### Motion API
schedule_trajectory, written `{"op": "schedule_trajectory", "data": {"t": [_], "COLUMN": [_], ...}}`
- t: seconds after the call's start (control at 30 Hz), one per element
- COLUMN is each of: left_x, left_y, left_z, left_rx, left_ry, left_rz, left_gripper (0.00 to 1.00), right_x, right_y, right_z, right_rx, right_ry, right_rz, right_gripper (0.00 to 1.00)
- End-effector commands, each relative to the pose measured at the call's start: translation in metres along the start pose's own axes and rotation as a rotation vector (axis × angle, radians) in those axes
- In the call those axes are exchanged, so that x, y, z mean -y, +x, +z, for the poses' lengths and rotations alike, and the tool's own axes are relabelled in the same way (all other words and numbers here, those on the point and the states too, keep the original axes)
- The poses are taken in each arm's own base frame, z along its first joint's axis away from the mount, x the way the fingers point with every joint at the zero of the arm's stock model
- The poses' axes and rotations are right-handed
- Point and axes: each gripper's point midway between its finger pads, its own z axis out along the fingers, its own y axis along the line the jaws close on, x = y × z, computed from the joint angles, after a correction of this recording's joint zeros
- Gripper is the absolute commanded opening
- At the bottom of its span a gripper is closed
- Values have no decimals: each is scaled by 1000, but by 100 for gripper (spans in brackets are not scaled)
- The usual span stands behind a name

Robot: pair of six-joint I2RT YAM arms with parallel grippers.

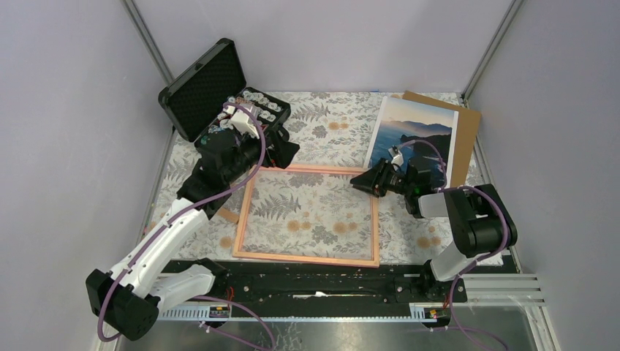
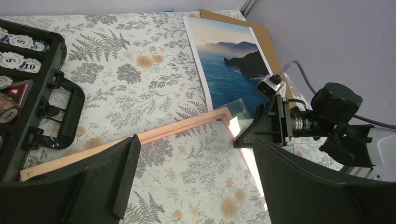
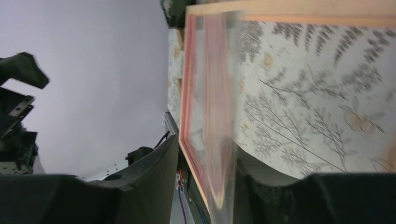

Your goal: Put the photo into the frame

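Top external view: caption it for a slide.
Left gripper and right gripper near the far corners of the empty frame, photo lying on a brown board back right.

**Pink-orange, fern grey, sea blue**

The frame [image 1: 307, 259] has a pinkish-orange border. Beneath it, the tablecloth [image 1: 329, 124] is white with grey ferns and orange flowers. Just beyond it, the photo [image 1: 417, 128] shows blue sea, dark headlands, peach sky.

A black foam-lined case [image 1: 201, 88] stood open at ten o'clock on the fern-printed tablecloth [image 1: 329, 124]. Its tray was packed with poker chips [image 1: 256, 106], and its carry handle [image 2: 74, 109] faced the table's middle. A brown backing board [image 1: 470, 124] lay flat at one o'clock, near the far right corner.
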Motion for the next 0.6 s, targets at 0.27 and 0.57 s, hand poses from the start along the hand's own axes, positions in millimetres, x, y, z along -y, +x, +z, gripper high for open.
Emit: {"op": "schedule_trajectory", "data": {"t": [0.27, 0.57], "left_x": [7, 5], "left_y": [-14, -12], "left_z": [3, 5], "left_rx": [49, 46], "left_ry": [36, 26], "left_rz": [2, 2], "left_gripper": [99, 99], "right_x": [31, 38], "right_y": [15, 18], "right_z": [-10, -9], "right_rx": [-66, -58], "right_ry": [269, 334], "right_rz": [32, 43], "right_gripper": [46, 60]}}
